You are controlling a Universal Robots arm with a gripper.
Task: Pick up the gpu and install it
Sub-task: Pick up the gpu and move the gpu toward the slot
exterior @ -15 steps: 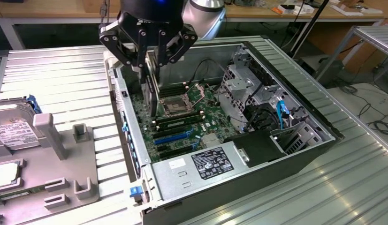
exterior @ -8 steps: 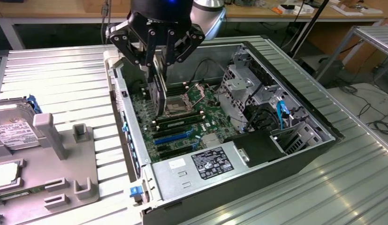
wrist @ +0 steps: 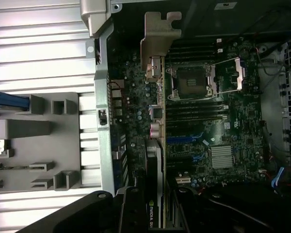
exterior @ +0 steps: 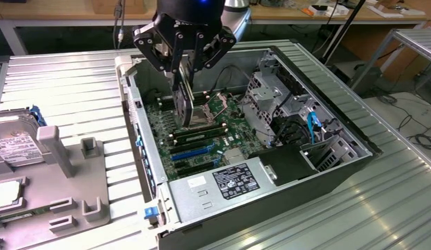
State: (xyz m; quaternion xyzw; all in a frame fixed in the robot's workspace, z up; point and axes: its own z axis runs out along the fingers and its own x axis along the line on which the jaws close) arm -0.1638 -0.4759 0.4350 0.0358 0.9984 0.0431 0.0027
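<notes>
We see the gripper pinching the gpu edge-on above the motherboard inside the open computer case. Our wrist view adds the card's silver bracket over the motherboard.

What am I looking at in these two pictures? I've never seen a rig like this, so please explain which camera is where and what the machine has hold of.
One picture comes from a camera off to the side; the other comes from a camera on the robot arm's wrist, looking down past its own fingers.

The black claw is the gripper, the arm's hand. It is shut on the gpu, a flat card held on edge over an open computer case lying on its side. In the wrist view the card's silver bracket points ahead, above the green motherboard.

The case sits on a ribbed metal table. At the exterior view's left stands a grey parts holder with a hard drive in it.
</notes>
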